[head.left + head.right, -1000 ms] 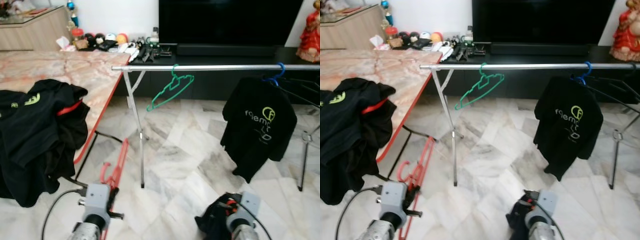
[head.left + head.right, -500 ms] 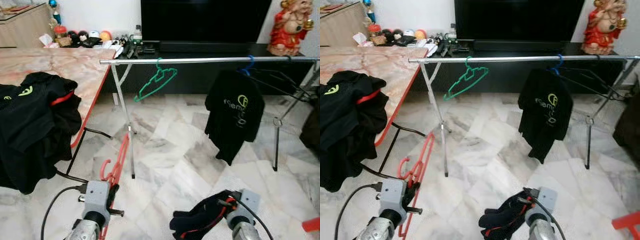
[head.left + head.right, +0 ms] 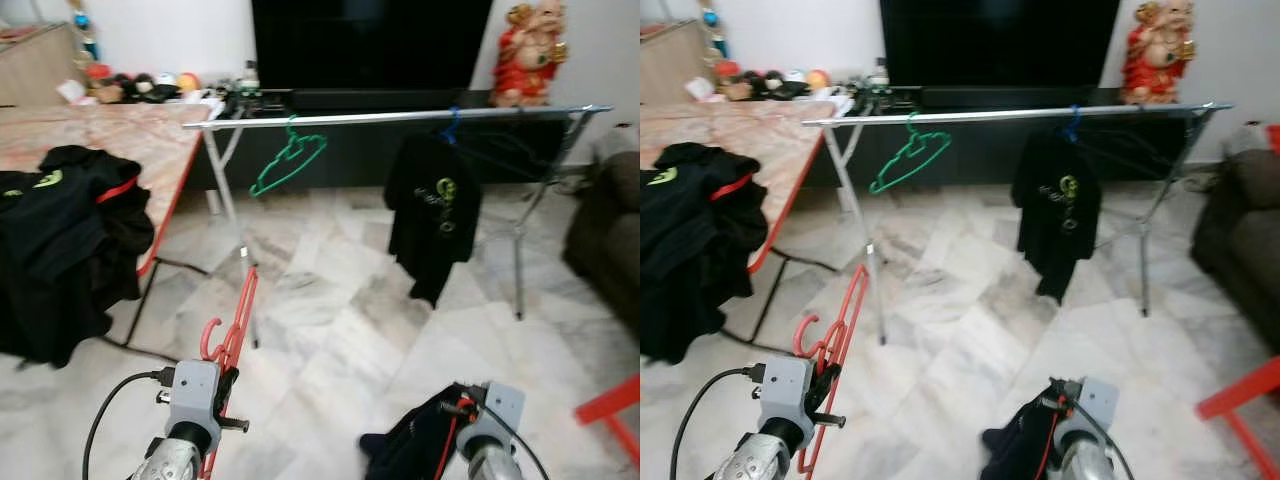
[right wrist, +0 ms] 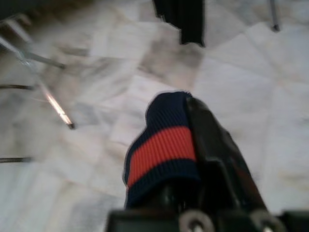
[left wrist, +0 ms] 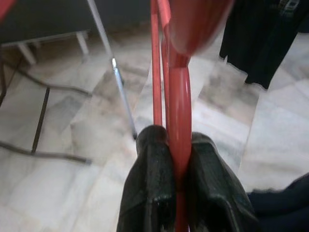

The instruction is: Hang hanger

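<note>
My left gripper (image 5: 177, 141) is shut on the shaft of a red hanger (image 3: 233, 331), which sticks up and forward from it, low at the left. My right gripper (image 4: 189, 107), low at the right, is shut on a dark garment (image 4: 161, 145) with a red stripe, bunched over its fingers (image 3: 418, 452). Ahead stands a silver clothes rail (image 3: 400, 115) on thin legs. A green hanger (image 3: 288, 165) hangs empty near the rail's left end. A black T-shirt (image 3: 432, 212) hangs on a blue hanger further right.
A marble-topped table (image 3: 150, 130) with a heap of black clothes (image 3: 60, 230) stands to the left. A dark sofa (image 3: 610, 230) is at the right, with a red frame (image 3: 610, 410) on the floor near it. A black TV bench runs behind the rail.
The whole picture has shifted: the camera has turned right and drawn back, bringing the full rail and the sofa into view. Both grippers keep their hold.
</note>
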Controlling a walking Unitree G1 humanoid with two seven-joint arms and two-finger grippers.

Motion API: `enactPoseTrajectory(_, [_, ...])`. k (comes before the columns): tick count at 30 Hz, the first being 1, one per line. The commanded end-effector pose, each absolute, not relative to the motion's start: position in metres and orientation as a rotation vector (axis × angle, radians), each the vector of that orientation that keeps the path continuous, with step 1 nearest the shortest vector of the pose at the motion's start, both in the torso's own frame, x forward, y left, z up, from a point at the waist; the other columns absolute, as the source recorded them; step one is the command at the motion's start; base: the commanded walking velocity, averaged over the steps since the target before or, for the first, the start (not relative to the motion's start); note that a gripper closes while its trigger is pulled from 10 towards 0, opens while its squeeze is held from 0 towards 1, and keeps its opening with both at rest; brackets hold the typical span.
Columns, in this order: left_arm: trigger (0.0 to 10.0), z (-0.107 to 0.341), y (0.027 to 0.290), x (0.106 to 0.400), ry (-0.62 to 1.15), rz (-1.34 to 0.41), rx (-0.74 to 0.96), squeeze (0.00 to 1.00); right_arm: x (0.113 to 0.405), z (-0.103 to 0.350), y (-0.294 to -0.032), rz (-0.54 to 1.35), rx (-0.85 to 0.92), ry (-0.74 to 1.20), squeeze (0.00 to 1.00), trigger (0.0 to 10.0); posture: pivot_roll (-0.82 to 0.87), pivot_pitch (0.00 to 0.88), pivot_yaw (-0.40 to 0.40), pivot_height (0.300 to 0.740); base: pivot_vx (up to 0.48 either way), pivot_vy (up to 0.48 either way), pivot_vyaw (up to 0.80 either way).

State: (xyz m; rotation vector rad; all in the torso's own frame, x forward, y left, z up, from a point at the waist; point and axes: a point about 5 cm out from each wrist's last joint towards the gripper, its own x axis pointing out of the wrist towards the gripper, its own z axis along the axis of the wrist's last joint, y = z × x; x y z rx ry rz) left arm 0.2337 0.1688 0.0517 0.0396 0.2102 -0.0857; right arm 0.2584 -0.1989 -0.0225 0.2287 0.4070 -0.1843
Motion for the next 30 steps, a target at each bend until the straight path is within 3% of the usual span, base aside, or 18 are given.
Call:
enactPoseTrajectory(1, [10.0,0.055,0.168,0.236,0.202,-0.088,0.036,0.0,0.264,-0.016,-0.2,-0.181,0.218,0.374,0.0,10.0,0.03,0.035,0.013,0.74,0.0,0.48,0.0])
enactPoseTrajectory(12, [10.0,0.054,0.158,0.239,0.225,-0.183,0.035,0.0,0.28,-0.002,-0.197,-0.136,0.173,0.32,0.0,10.0,0.03,0.033,0.023,0.74,0.0,0.087,0.0])
enactPoseTrajectory(15, [10.0,0.042,0.148,0.237,0.341,-0.345,0.096,0.0,0.294,0.01,-0.195,-0.114,0.147,0.301,0.0,10.0,0.03,0.034,0.029,0.74,0.0,0.0,0.0])
enactPoseTrajectory(22, [10.0,0.018,0.152,0.239,0.646,-0.514,0.229,0.0,0.322,0.036,-0.192,-0.067,0.04,0.269,0.0,10.0,0.03,0.02,0.04,0.74,0.0,0.0,0.0])
enactPoseTrajectory(30, [10.0,0.021,0.142,0.257,0.754,-0.802,0.352,0.0,0.345,0.055,-0.183,-0.024,-0.089,0.336,0.0,10.0,0.02,0.017,0.057,0.74,0.0,0.0,0.0])
